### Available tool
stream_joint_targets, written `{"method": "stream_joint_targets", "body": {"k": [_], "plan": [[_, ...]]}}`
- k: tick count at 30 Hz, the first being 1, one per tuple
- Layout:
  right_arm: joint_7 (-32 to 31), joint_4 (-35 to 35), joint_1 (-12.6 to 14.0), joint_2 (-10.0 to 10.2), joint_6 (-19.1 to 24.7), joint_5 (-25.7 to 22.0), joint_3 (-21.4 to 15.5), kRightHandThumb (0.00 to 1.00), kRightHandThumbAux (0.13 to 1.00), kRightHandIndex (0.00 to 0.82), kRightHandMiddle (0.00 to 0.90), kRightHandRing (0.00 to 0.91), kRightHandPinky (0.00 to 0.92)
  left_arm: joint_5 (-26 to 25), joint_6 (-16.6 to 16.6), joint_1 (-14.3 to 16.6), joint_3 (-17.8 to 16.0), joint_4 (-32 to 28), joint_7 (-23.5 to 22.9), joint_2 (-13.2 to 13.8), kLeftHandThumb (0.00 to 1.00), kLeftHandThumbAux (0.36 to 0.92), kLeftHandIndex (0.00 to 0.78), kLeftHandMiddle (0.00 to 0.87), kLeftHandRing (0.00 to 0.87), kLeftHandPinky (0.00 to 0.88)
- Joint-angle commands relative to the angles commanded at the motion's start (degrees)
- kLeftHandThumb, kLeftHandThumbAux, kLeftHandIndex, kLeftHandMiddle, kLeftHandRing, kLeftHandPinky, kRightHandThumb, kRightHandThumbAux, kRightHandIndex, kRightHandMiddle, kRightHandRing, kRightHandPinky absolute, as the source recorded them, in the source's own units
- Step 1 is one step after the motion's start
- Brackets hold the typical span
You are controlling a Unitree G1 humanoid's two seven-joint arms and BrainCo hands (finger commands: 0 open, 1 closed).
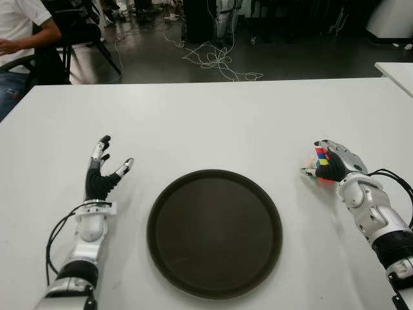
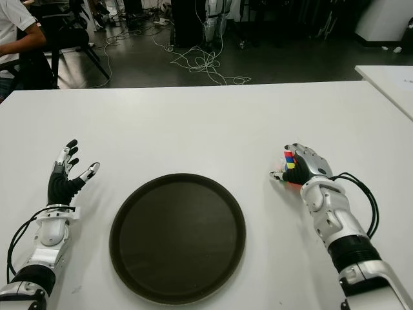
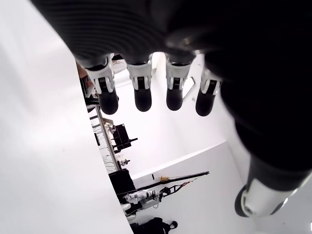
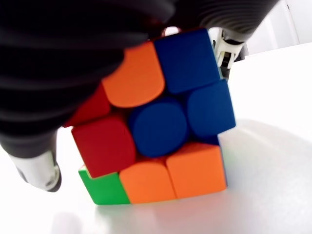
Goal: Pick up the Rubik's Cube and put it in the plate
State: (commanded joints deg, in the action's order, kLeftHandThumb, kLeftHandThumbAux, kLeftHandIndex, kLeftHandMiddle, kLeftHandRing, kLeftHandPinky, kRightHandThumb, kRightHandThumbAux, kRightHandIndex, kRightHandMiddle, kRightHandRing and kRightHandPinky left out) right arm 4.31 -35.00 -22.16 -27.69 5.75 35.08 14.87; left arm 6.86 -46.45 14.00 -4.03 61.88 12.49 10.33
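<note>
Right wrist view: right hand [image 4: 73, 58] around Rubik's Cube [image 4: 156, 126].

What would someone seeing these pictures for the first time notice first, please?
Most striking is the big dark round plate, empty, on the white table between the robot's two hands. To its right, the right hand is open around the bright Rubik's Cube, which appears still down on the table. To the plate's left, the left hand shows with fingers spread, holding nothing.
</note>
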Motion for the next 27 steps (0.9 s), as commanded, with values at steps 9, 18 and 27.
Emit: {"method": "stream_joint_targets", "body": {"k": [9, 18, 27], "plan": [[0.8, 1.1, 0.4, 0.9, 0.3, -1.8, -1.8, 0.212, 0.625, 0.034, 0.105, 0.157, 0.261, 0.7, -0.4, -0.1, 0.3, -0.1, 0.7, 0.3, 0.354, 0.699, 0.027, 0.07, 0.041, 0.0], [4.3, 2.9, 1.1, 2.0, 0.3, -2.6, -3.1, 0.466, 0.679, 0.32, 0.485, 0.527, 0.544, 1.1, -0.2, -0.1, 0.2, -0.2, 1.2, 0.3, 0.344, 0.688, 0.031, 0.068, 0.041, 0.005], [10.9, 3.7, 1.2, 3.9, 3.3, -1.5, -3.8, 0.696, 0.715, 0.43, 0.737, 0.724, 0.702, 0.7, 0.0, -0.1, -0.1, -0.2, 1.0, 0.2, 0.332, 0.674, 0.035, 0.075, 0.039, 0.0]]}}
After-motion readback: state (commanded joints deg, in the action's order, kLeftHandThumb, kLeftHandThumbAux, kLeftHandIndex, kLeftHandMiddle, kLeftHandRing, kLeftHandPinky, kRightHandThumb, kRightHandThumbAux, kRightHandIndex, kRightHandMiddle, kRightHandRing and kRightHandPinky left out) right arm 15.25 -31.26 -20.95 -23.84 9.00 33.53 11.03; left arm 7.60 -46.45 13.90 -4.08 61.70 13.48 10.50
